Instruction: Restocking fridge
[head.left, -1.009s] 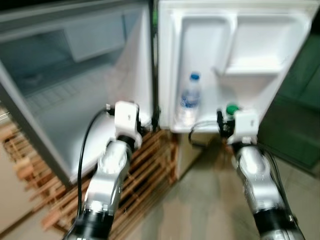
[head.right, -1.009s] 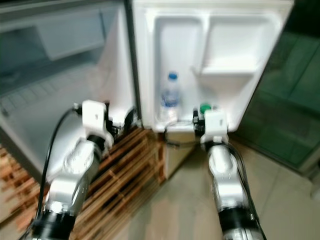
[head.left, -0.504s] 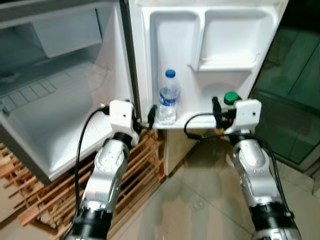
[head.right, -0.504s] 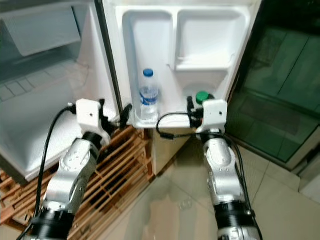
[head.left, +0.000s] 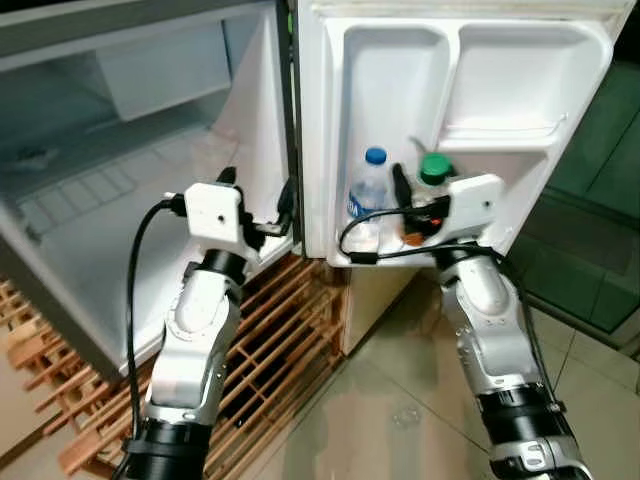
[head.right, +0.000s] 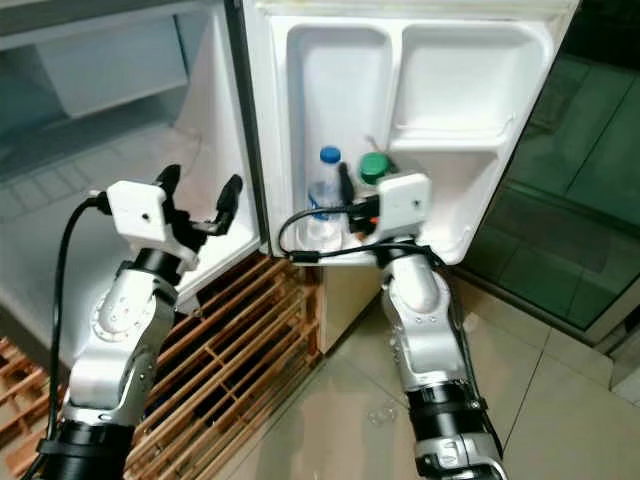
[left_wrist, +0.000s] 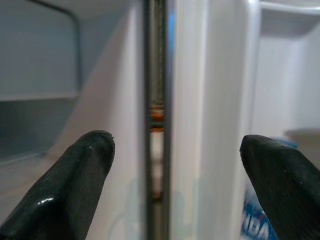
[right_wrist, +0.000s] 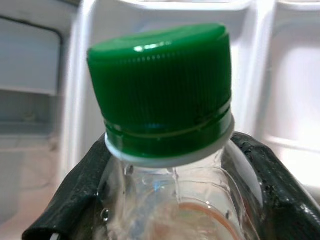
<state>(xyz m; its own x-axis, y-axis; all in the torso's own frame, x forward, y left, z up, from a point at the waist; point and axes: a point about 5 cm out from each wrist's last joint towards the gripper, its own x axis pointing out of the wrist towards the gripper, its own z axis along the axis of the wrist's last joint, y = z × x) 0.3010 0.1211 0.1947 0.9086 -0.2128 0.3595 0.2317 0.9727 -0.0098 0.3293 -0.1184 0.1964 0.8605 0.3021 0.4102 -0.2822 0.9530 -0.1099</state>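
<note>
The fridge door (head.left: 455, 60) stands open, and a clear water bottle with a blue cap (head.left: 369, 195) is upright in its lower shelf. Right beside it is a green-capped bottle (head.left: 432, 172), held at the neck by my right gripper (head.left: 416, 203), which is shut on it. In the right wrist view the green cap (right_wrist: 162, 100) sits between the two black fingers (right_wrist: 75, 200). My left gripper (head.right: 200, 190) is open, in the air in front of the hinge edge between the fridge body and the door. Its fingers (left_wrist: 75, 190) hold nothing.
The fridge's inside (head.left: 130, 190) is bare white, with a freezer flap (head.left: 160, 70) at the top. A wooden pallet (head.left: 290, 350) lies under the fridge. Tiled floor (head.left: 400, 420) is in front, and dark green glass (head.left: 590, 230) stands to the right.
The camera has shifted. My right gripper has lifted the green-capped bottle up and to the left, closer to the blue-capped bottle. My left gripper has risen a little.
</note>
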